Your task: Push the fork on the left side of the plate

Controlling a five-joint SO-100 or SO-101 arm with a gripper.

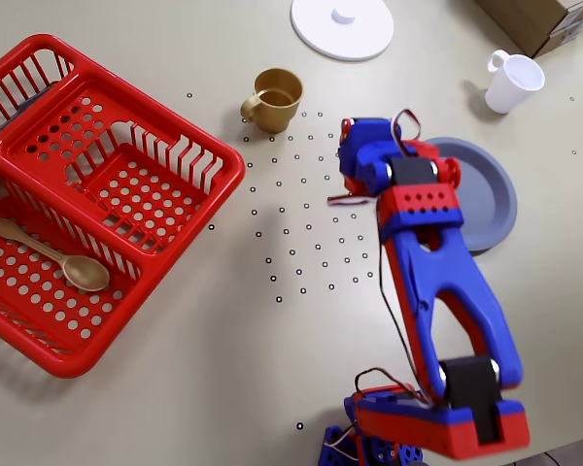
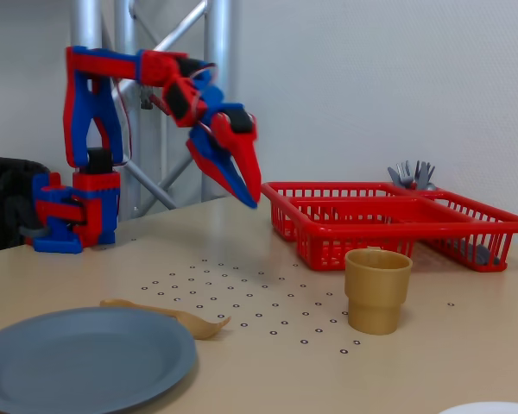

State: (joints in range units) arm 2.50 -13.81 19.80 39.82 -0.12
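The gold fork lies flat on the table in the fixed view, right against the far right rim of the slate-blue plate, tines pointing right. In the overhead view the arm hides the fork and covers the left part of the plate. My gripper hangs well above the table, pointing down, with its jaws together and nothing in them. It is clear of the fork. In the overhead view the gripper sits just left of the plate.
A gold cup stands near the dotted patch. A red basket holds a gold spoon and grey forks. A white lid and a white mug sit at the far edge.
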